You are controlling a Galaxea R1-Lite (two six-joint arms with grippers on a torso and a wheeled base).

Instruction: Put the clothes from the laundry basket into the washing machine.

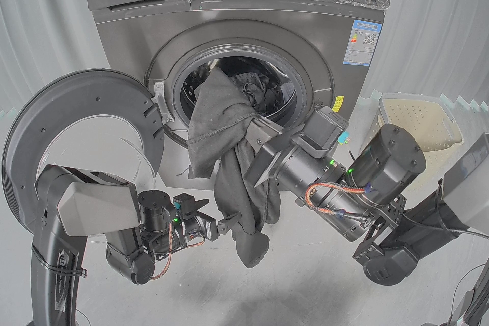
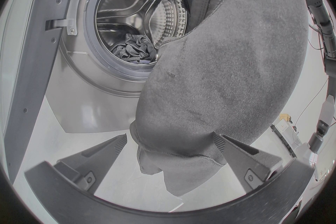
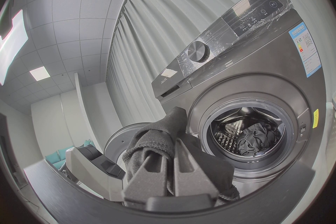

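A dark grey garment (image 1: 224,138) hangs in front of the washing machine's round opening (image 1: 239,87), its top held up clear of the rim. My right gripper (image 1: 254,131) is shut on its upper part; in the right wrist view the gripper (image 3: 169,168) pinches a fold of the garment (image 3: 154,140). My left gripper (image 1: 232,222) is low, beside the hanging lower end. In the left wrist view this gripper (image 2: 168,137) stands open, with the garment (image 2: 224,70) hanging between its fingers (image 2: 105,151). Black clothes (image 2: 134,49) lie inside the drum. The cream laundry basket (image 1: 417,123) stands right of the machine.
The machine's round door (image 1: 81,123) is swung wide open to the left, just above my left arm. Pale floor (image 1: 305,266) lies free in front of the machine. A grey curtain (image 1: 41,11) hangs behind it.
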